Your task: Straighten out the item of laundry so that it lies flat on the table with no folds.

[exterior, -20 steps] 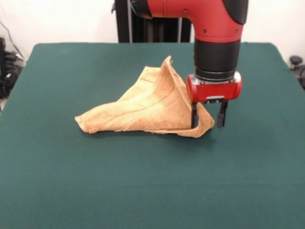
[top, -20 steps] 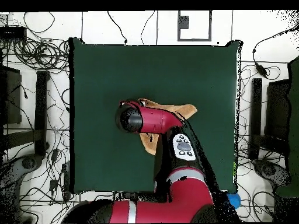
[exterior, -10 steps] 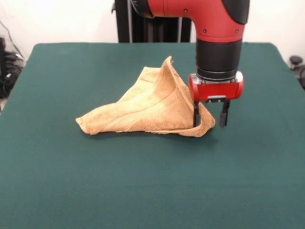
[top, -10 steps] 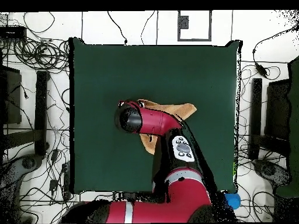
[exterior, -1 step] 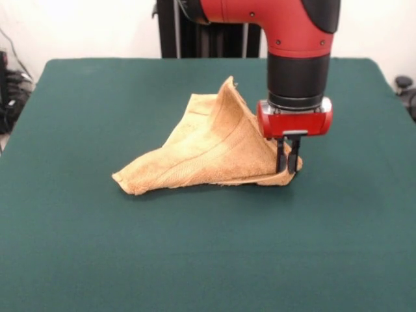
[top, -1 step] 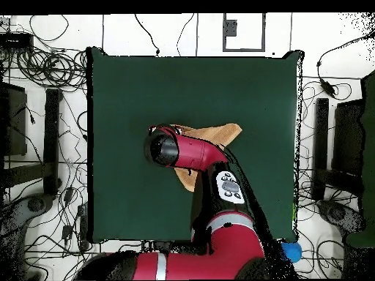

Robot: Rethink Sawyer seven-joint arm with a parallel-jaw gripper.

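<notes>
Pincer [exterior, -1 step: 288,162] clamped on towel [exterior, -1 step: 207,146] corner, right of frame centre. Towel peaked, folded. Best drag corner low and outward along bench [exterior, -1 step: 208,260], slowly, keeping cloth taut.

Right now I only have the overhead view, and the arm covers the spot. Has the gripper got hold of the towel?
Observer: Yes. In the front view the gripper is shut on the corner of the orange-tan towel under the wrist.
Operator: Is the towel flat anywhere?
Observer: Not really. A fold stands up in a peak beside the wrist, and the cloth slopes down from it to the opposite corner.
Operator: Is that opposite corner lifted?
Observer: No, it lies on the green table; the gripped corner is also low, about at the table surface.
</notes>
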